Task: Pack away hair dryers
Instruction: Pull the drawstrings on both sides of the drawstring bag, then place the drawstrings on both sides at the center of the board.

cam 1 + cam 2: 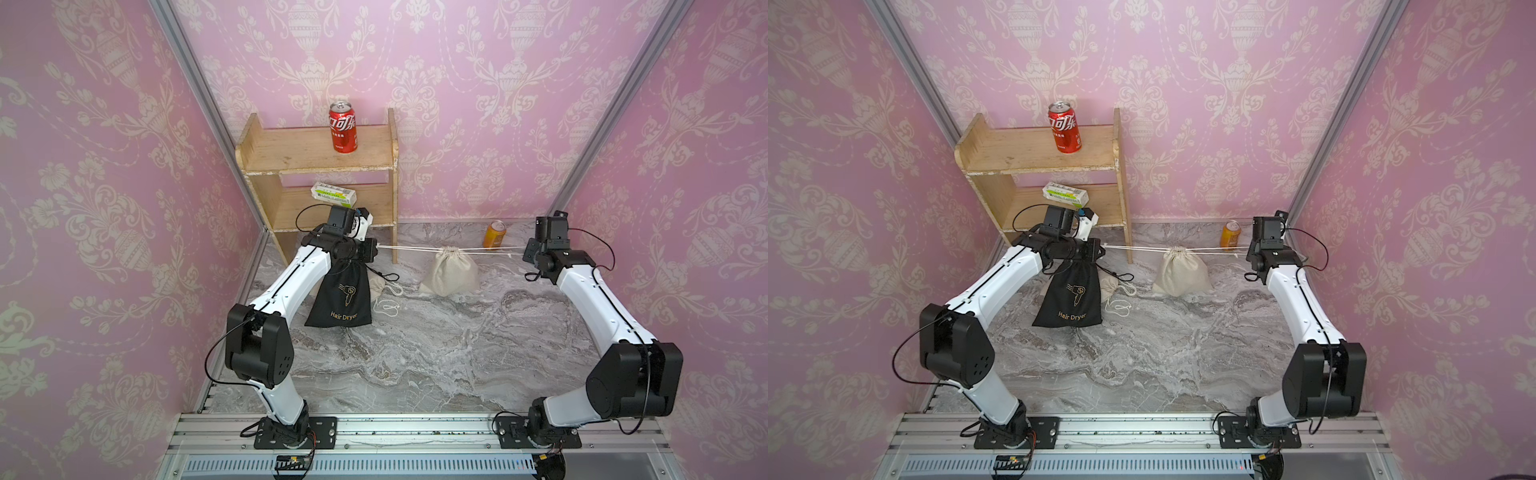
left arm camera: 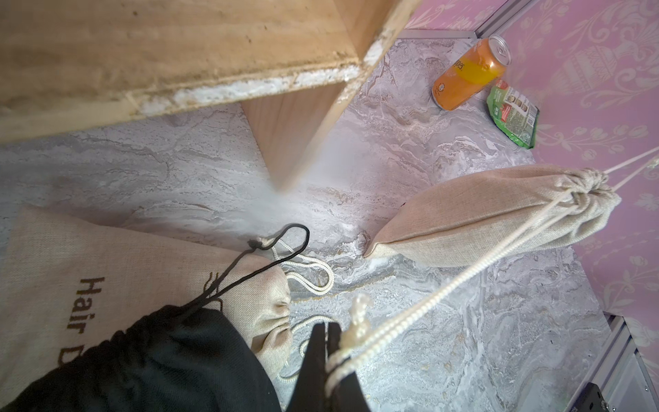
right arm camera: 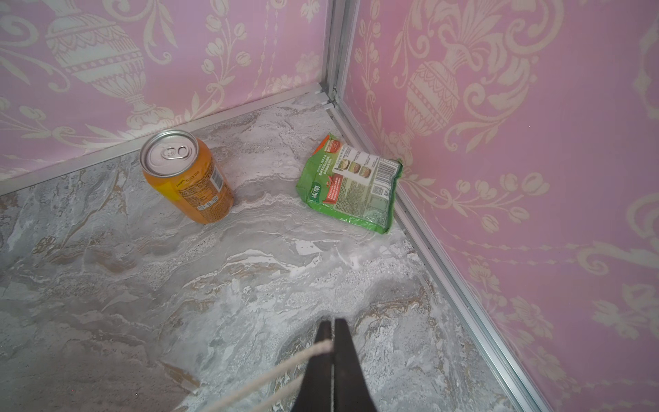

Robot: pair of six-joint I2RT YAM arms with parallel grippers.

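Drawstrings (image 1: 409, 249) of a bulging beige pouch (image 1: 452, 272) run taut to either side. The left hand (image 2: 328, 327) is clamped tight on one pair of cords, the right hand (image 3: 333, 324) pinched closed on the other pair. Between the hands hangs the pouch, neck cinched, bottom touching the tabletop (image 1: 415, 353). Below the left hand lies a black pouch (image 1: 341, 297) printed "Hair Dryer", over a second beige pouch (image 2: 107, 257). Whether the hair dryers sit inside the pouches cannot be told.

2 arms forward, wide apart; left end effector (image 2: 327, 326) and right end effector (image 3: 333, 323) with jaws together.
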